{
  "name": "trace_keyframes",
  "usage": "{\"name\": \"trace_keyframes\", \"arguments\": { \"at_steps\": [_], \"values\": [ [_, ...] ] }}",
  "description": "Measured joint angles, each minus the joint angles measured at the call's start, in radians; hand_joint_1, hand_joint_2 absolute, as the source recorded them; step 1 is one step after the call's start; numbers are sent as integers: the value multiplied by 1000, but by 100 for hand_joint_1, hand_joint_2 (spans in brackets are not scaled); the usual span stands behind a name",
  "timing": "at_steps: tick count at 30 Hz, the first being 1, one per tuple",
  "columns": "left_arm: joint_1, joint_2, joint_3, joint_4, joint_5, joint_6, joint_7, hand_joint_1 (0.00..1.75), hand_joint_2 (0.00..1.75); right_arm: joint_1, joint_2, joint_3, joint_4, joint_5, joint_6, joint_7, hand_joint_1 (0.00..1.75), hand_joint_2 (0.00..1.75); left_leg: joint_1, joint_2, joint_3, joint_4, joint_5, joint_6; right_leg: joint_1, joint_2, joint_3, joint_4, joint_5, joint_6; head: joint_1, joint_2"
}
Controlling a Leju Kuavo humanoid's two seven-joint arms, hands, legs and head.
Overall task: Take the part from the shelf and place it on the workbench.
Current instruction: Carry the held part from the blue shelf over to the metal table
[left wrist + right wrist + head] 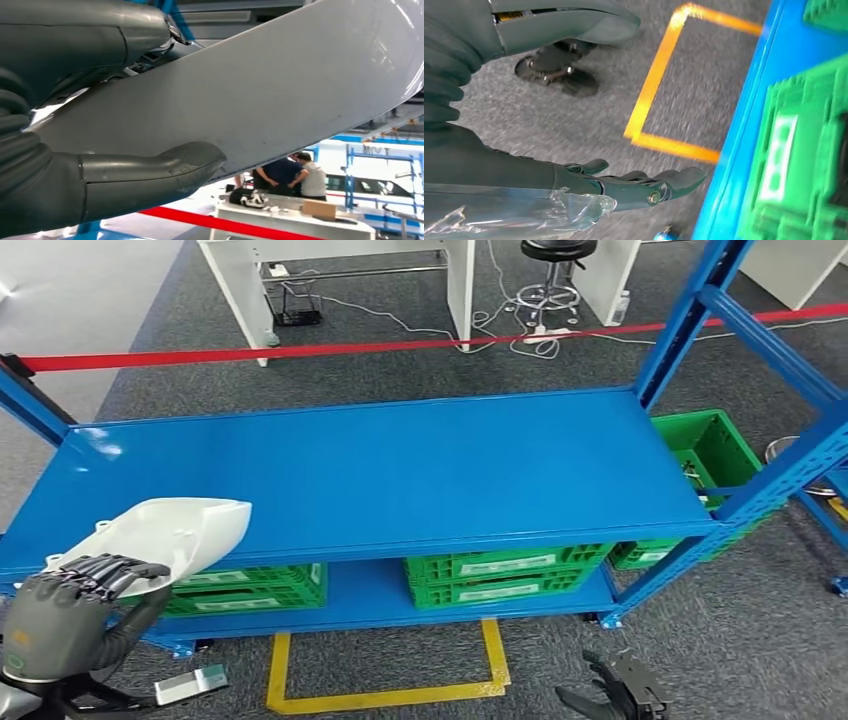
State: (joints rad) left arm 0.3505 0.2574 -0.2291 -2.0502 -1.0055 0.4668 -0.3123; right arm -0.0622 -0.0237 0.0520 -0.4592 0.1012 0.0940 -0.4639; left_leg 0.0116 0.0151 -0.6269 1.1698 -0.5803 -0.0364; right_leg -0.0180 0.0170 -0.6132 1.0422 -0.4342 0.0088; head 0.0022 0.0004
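The left hand [70, 590] grips the white moulded part [165, 530] over the near-left corner of the blue shelf [400, 470]; the right hand [620, 690] hangs released, fingers apart, above the floor.

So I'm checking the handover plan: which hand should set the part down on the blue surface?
Left. The left hand already grips the white part at the blue surface's near left edge. The right hand hangs low by the floor, holding nothing, fingers apart.
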Motion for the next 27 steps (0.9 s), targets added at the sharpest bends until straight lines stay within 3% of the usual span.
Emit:
{"name": "trace_keyframes", "arguments": {
  "at_steps": [1,2,3,4,6,8,9,11,12,13,15,16,17,18,19,20,21,22,23,25,26,27],
  "values": [
    [8,3,4,-5,14,9,-5,152,175,5,4,-5,-6,2,-5,3,0,175,0,-3,-17,56,-30,1,2,7,-10,0,7,-2,0,0],
    [16,7,7,-10,30,16,-14,152,175,10,10,-9,-13,4,-8,8,0,175,-1,-4,-23,89,-41,4,4,16,-20,0,15,-3,0,0],
    [22,12,11,-15,44,22,-23,152,175,16,15,-13,-19,7,-10,12,0,175,-3,-6,-13,90,-35,8,6,25,-30,0,23,-2,0,0],
    [28,16,14,-20,53,26,-30,152,175,20,20,-15,-25,9,-11,16,0,175,-4,-10,13,55,-12,14,7,34,-40,0,32,-2,0,0],
    [40,24,23,-33,64,32,-40,152,175,23,31,-18,-37,17,-13,21,0,175,-8,-42,99,-75,33,29,9,55,-59,1,51,3,0,0],
    [60,32,32,-47,77,43,-49,152,175,25,43,-22,-49,26,-15,27,0,175,-10,-72,155,-169,48,33,10,75,-71,-2,72,12,0,0],
    [69,36,37,-52,84,49,-53,152,175,27,47,-24,-52,30,-16,29,0,175,-12,-75,162,-185,48,32,10,85,-74,-6,82,19,0,0],
    [81,41,45,-57,97,57,-60,152,175,34,51,-28,-55,34,-19,32,0,175,-11,-57,153,-190,63,39,8,93,-78,-15,96,32,-1,0],
    [86,43,48,-59,103,59,-64,152,175,38,53,-30,-55,37,-20,33,0,175,-11,-47,147,-191,72,46,9,78,-85,-8,83,37,2,0],
    [91,44,51,-61,112,60,-68,152,175,40,56,-31,-56,40,-21,33,0,175,-9,-35,139,-194,82,53,9,54,-96,18,50,41,5,0],
    [105,45,60,-63,139,60,-81,152,175,39,63,-31,-57,49,-25,32,0,175,-10,-11,117,-194,101,61,7,2,-129,132,-53,50,11,0],
    [111,45,64,-64,154,59,-88,152,175,38,66,-31,-58,53,-27,32,0,175,-10,2,106,-193,111,62,6,-8,-140,201,-92,55,11,0],
    [114,44,68,-64,166,59,-95,152,175,38,68,-31,-59,57,-30,33,0,175,-10,15,93,-193,121,61,5,-12,-142,254,-108,59,11,0],
    [116,44,72,-64,176,59,-101,152,175,38,69,-31,-59,59,-32,34,0,175,-10,27,81,-192,131,59,5,-14,-130,278,-100,62,11,0],
    [117,44,74,-64,181,59,-104,152,175,39,70,-31,-60,60,-33,34,0,175,-10,38,70,-191,139,57,5,-17,-99,263,-75,63,11,0],
    [118,44,76,-64,184,59,-106,152,175,40,71,-31,-61,61,-34,34,0,175,-10,49,61,-190,147,53,5,-26,-48,213,-50,63,11,0],
    [119,43,78,-64,186,59,-107,152,175,39,72,-31,-64,62,-34,34,0,175,-12,60,54,-188,153,49,7,-48,12,136,-45,64,11,0],
    [121,43,79,-64,188,59,-108,152,175,38,74,-31,-67,63,-35,34,0,175,-14,71,50,-186,159,43,10,-67,69,60,-51,60,11,0],
    [121,43,80,-64,189,59,-109,152,175,36,75,-31,-70,64,-36,34,0,175,-16,81,49,-184,164,38,14,-82,104,2,-64,54,9,0],
    [122,43,83,-64,189,59,-112,152,175,34,77,-31,-74,66,-37,34,0,175,-17,104,50,-183,174,28,20,-80,115,-38,-75,35,6,0],
    [121,43,84,-64,190,59,-114,152,175,36,78,-31,-74,66,-38,34,0,175,-15,106,49,-182,176,21,20,-71,104,-38,-68,24,5,0],
    [122,43,85,-64,190,59,-117,152,175,38,78,-31,-74,67,-38,35,0,175,-13,89,44,-175,162,14,20,-61,94,-38,-59,13,5,0]
  ]
}}
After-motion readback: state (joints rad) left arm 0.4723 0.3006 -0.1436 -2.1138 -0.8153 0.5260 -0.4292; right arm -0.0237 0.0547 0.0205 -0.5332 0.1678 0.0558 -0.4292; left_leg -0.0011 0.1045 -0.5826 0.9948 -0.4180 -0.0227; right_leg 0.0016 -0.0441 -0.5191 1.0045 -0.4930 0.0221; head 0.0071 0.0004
